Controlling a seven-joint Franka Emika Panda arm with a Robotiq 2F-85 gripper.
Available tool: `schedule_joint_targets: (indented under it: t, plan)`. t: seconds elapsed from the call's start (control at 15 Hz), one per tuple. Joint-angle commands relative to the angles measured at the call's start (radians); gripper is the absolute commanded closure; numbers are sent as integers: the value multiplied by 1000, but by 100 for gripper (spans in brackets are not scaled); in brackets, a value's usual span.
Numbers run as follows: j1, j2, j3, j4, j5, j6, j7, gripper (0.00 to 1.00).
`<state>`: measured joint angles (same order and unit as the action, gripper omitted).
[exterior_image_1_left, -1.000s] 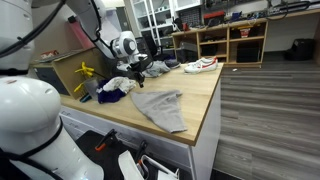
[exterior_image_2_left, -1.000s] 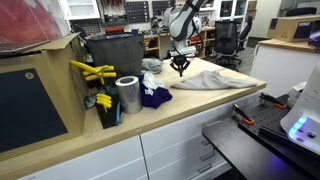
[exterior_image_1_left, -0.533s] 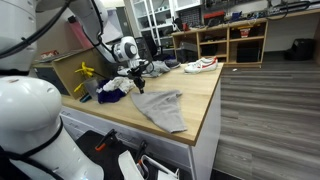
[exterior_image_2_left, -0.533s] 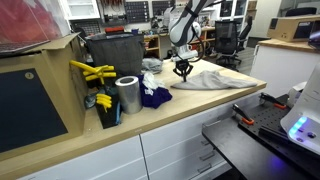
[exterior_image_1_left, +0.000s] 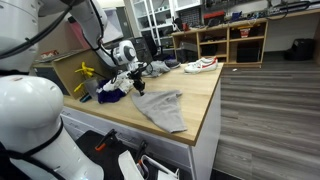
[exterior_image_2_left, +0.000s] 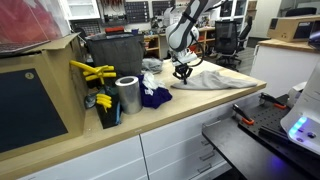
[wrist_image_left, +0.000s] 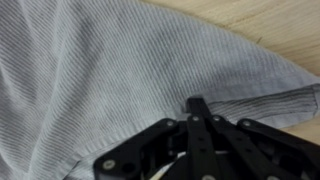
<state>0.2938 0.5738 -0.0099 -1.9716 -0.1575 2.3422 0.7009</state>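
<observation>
A grey knitted garment (exterior_image_1_left: 160, 105) lies spread flat on the wooden table (exterior_image_1_left: 205, 100); it is also visible from the other side as the grey garment (exterior_image_2_left: 212, 79). My gripper (exterior_image_1_left: 138, 89) hangs just over the garment's edge nearest the pile of clothes, also seen as the gripper (exterior_image_2_left: 183, 75) pointing straight down. In the wrist view the gripper (wrist_image_left: 197, 104) has its fingers pressed together, with nothing between them, and the grey knit (wrist_image_left: 100, 70) fills the picture beneath. Whether the fingertips touch the fabric is not clear.
A dark blue cloth (exterior_image_2_left: 155, 97) and a white cloth (exterior_image_1_left: 118, 83) lie beside the garment. A metal can (exterior_image_2_left: 127, 95), yellow tools (exterior_image_2_left: 92, 72) and a dark bin (exterior_image_2_left: 115, 55) stand behind. A white shoe (exterior_image_1_left: 201, 65) sits at the table's far end.
The gripper has come down toward the grey garment, still shut. The garment and the other things have not moved.
</observation>
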Motion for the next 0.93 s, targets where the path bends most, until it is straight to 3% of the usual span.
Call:
schedule_joint_targets:
  t: [0.0,0.87]
  plan:
    - [46,65,-30,73,-59,20,33,100]
    - [34,154,0,250,-23,55,-25,100]
